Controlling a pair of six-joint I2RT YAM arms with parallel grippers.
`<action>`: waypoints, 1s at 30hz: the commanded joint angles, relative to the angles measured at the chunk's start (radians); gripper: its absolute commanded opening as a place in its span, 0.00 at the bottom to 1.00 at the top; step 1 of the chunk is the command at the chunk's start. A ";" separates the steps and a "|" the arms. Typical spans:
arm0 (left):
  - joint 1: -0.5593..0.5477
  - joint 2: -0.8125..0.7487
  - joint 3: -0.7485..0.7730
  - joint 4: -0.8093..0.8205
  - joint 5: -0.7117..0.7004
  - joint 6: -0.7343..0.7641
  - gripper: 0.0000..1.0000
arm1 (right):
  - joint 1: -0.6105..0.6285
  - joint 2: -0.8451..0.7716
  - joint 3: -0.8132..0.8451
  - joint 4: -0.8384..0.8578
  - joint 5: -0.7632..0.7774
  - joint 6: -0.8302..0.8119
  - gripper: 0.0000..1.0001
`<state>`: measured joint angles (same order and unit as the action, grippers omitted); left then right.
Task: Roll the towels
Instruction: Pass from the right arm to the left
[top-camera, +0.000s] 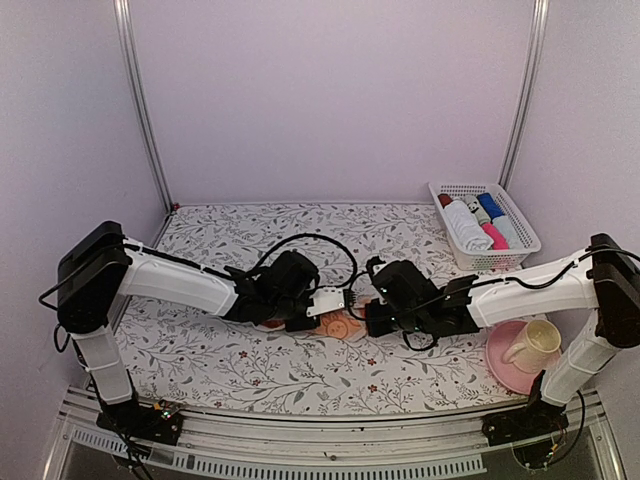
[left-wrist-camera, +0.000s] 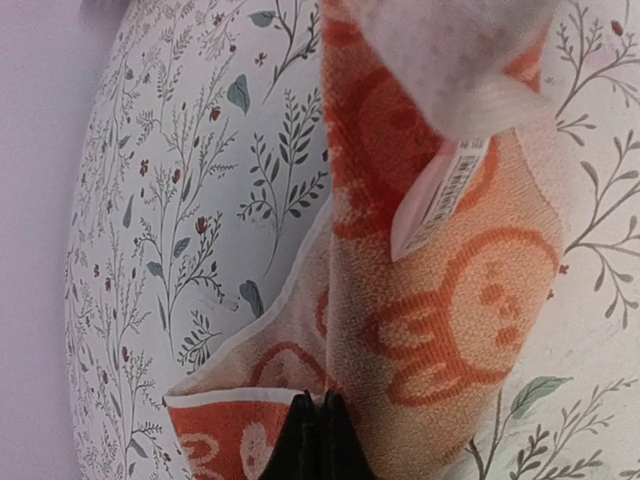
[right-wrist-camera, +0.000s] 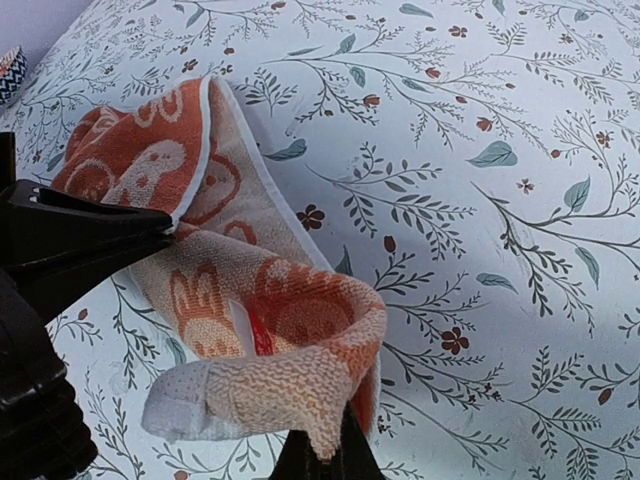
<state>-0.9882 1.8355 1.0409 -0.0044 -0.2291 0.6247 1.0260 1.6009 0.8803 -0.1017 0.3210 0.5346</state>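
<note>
The orange-red towel (top-camera: 340, 326) with white face prints lies partly rolled at the table's middle, between both grippers. In the left wrist view the towel (left-wrist-camera: 440, 300) fills the middle of the frame, its white label showing. My left gripper (left-wrist-camera: 322, 420) is shut on the towel's folded edge; it also shows in the top view (top-camera: 318, 310). My right gripper (right-wrist-camera: 325, 455) is shut on the opposite end of the towel (right-wrist-camera: 290, 310), which curls up over its fingertips; in the top view it (top-camera: 368, 318) sits just right of the towel. The light blue towel is in the white basket.
A white basket (top-camera: 520, 258) holding several rolled cloths stands at the back right. A pink plate (top-camera: 500, 370) with a cream cup (top-camera: 535, 345) sits at the front right by the right arm's base. The left gripper's black body (right-wrist-camera: 60, 240) shows in the right wrist view.
</note>
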 joint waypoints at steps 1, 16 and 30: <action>0.019 -0.016 0.019 0.004 -0.015 -0.013 0.00 | -0.006 0.000 -0.020 0.028 0.002 0.004 0.03; 0.382 -0.347 -0.063 -0.207 0.437 -0.098 0.00 | -0.048 -0.124 -0.081 -0.034 -0.016 -0.069 0.39; 0.584 -0.521 -0.266 -0.232 0.700 -0.111 0.00 | -0.093 -0.277 -0.223 -0.018 -0.156 0.155 0.81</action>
<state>-0.4282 1.3556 0.8013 -0.2241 0.3737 0.5148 0.9539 1.3960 0.7067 -0.1459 0.2054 0.5869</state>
